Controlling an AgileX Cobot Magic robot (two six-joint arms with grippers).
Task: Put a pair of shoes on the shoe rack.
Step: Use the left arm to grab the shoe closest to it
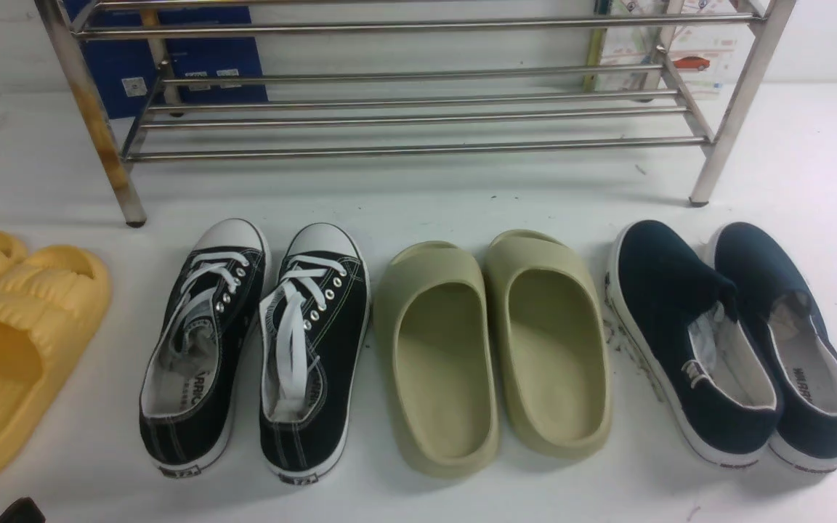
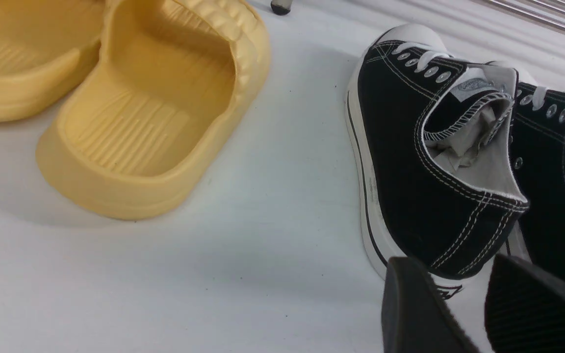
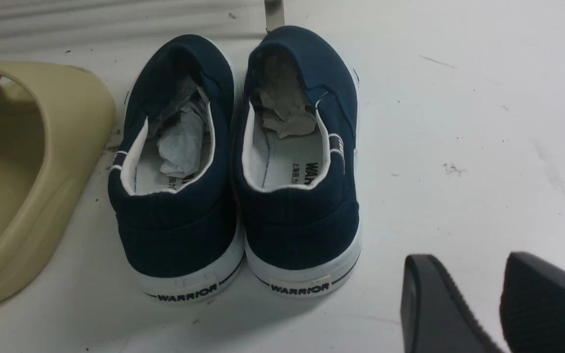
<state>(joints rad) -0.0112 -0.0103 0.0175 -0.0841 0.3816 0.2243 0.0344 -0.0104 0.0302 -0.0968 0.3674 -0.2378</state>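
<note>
Our left pincer (image 2: 454,267) is open, near the heel of one black sneaker (image 2: 424,196) but not touching. We see both sneakers (image 1: 314,349) side by side on the table (image 1: 418,211), in front of the shoe rack (image 1: 411,150), beside yellow slides (image 1: 19,349).

Navy slip-ons (image 3: 179,230), touching side by side and stuffed with paper (image 3: 184,132), on a white table (image 3: 459,98) beside an olive slide (image 3: 62,147); right gripper (image 3: 471,267) nearby, jaws apart, empty.
</note>
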